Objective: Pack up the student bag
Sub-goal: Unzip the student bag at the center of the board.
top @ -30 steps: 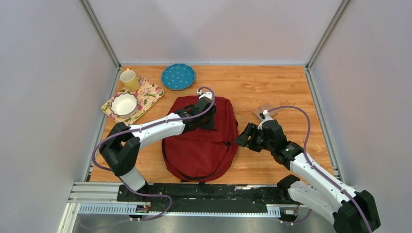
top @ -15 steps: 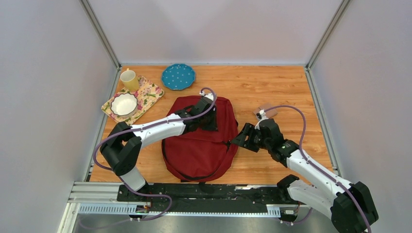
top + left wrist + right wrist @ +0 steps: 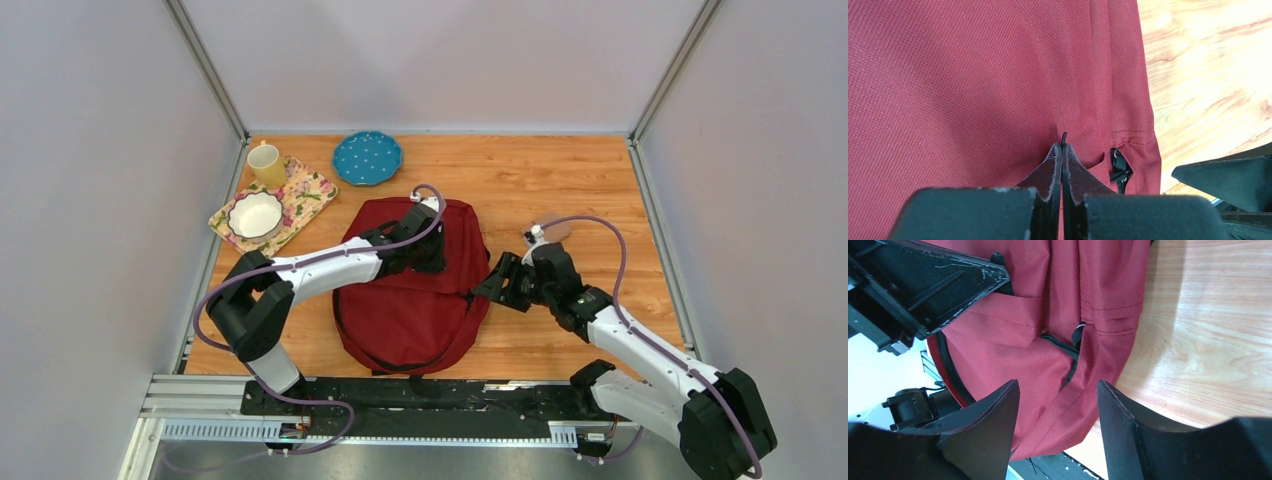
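Note:
The dark red student bag (image 3: pixel 415 300) lies flat in the middle of the wooden table. My left gripper (image 3: pixel 432 255) rests on its upper right part. In the left wrist view (image 3: pixel 1063 147) the fingers are pressed together on a thin black tab, apparently a zipper pull (image 3: pixel 1064 136), over the red fabric (image 3: pixel 973 75). My right gripper (image 3: pixel 487 290) is open at the bag's right edge. In the right wrist view (image 3: pixel 1058 385) its fingers straddle the bag's side seam (image 3: pixel 1068 385), just below a black zipper slider (image 3: pixel 1079 332).
A floral tray (image 3: pixel 310 190) at the back left holds a white bowl (image 3: pixel 255 214) and a yellow mug (image 3: pixel 266 164). A blue dotted plate (image 3: pixel 367 157) lies behind the bag. A small brown item (image 3: pixel 555 228) lies behind my right wrist. Enclosure walls stand on three sides.
My right gripper has moved slightly left at the bag's right edge. My left gripper has shifted slightly and closed on the bag.

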Motion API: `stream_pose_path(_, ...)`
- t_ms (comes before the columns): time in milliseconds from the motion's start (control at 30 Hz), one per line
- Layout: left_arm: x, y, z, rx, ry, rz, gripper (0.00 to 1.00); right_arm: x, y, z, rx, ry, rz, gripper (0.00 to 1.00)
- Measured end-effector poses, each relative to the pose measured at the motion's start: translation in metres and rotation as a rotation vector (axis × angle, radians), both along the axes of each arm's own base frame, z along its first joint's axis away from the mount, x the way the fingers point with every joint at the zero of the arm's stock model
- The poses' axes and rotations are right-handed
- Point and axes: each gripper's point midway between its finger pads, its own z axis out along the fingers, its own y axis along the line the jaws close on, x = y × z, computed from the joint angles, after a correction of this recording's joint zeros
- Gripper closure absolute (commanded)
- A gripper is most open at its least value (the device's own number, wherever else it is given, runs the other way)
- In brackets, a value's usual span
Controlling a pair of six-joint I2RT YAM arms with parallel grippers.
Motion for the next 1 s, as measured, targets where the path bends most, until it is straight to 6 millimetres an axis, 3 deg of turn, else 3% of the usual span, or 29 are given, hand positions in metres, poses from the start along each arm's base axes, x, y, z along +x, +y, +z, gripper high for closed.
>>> stream_pose_path(400, -0.005, 0.000, 0.002, -0.057, -0.033, -0.014, 1.00, 0.011, 0.027, -0.001, 0.080, 0.060, 0.055, 0.44)
stream_pose_path(600, -0.006, 0.001, 0.005, -0.070, -0.041, -0.016, 1.00, 0.022, 0.045, -0.001, 0.135, 0.074, 0.087, 0.52)
stream_pose_path(1000, -0.008, 0.003, 0.007, -0.080, -0.049, -0.017, 1.00, 0.029, 0.059, -0.003, 0.202, 0.086, 0.114, 0.63)
